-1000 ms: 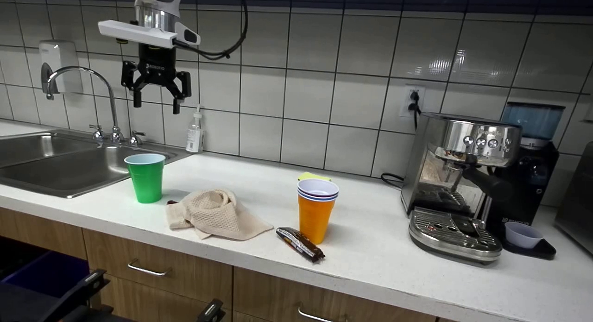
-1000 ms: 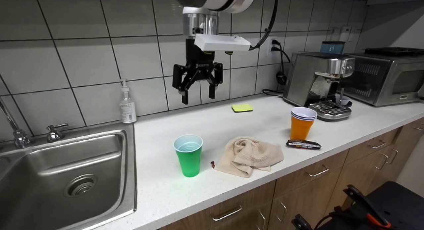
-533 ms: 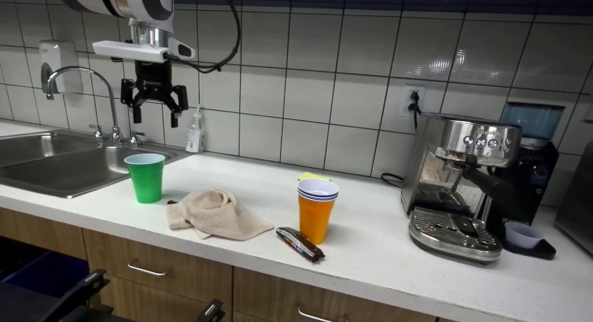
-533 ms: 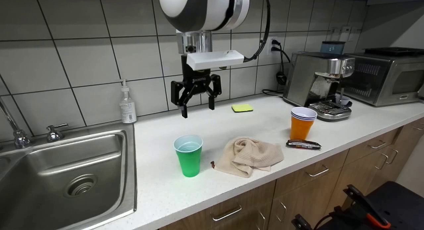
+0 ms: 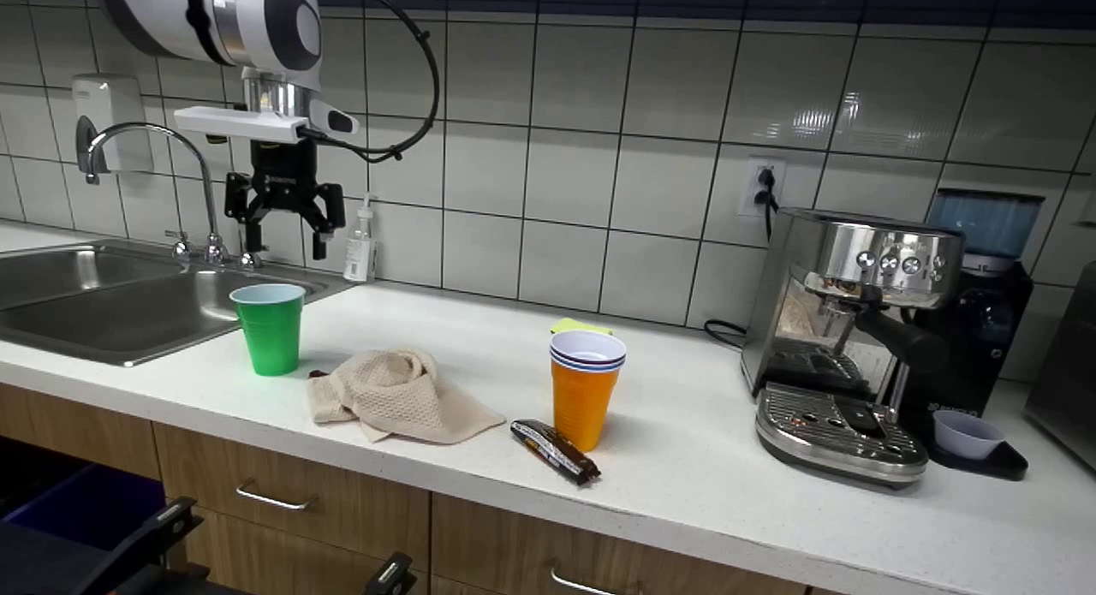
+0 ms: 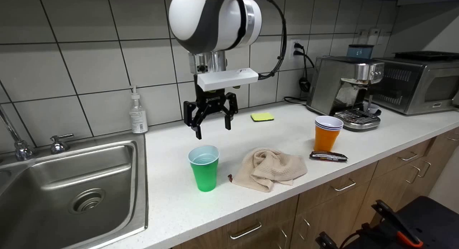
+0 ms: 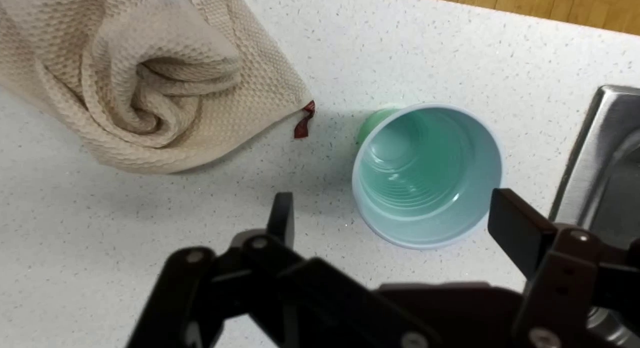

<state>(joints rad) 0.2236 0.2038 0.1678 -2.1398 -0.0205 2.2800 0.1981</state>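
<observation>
gripper (image 6: 213,132) hangs fingers-down over the white counter (image 6: 172,209), jaws spread wide, just air between them. nearest thing is the green cup (image 7: 425,172): upright on the counter, below the fingertips and apart from them, set a bit toward the counter's front edge. wrist view looks down into its pale inside; the cup's mouth shows between the two fingers, one finger just overlapping the rim's outline there. beige towel (image 6: 272,166) lies crumpled below, on the side of the gripper away from the steel sink (image 6: 141,184), near the cup; small dark red strip (image 7: 304,120) sits at its corner facing the cup. farther out that same way: orange cup stack (image 6: 325,138), upright, dark wrapped bar (image 6: 328,156) lying just beside its base, can't tell if they touch. yellow-green sponge (image 6: 262,116) is that side too, low down, closer to the tiled wall (image 6: 89,62) than the towel. coffee machine (image 6: 324,89) well apart from the gripper, past the stack; steel oven (image 6: 423,82) beyond that. opposite side of the gripper: the sink, plus chrome faucet (image 5: 207,184) in an exterior view. pump bottle (image 6: 138,117) stands wallward of the gripper by the sink's corner.
</observation>
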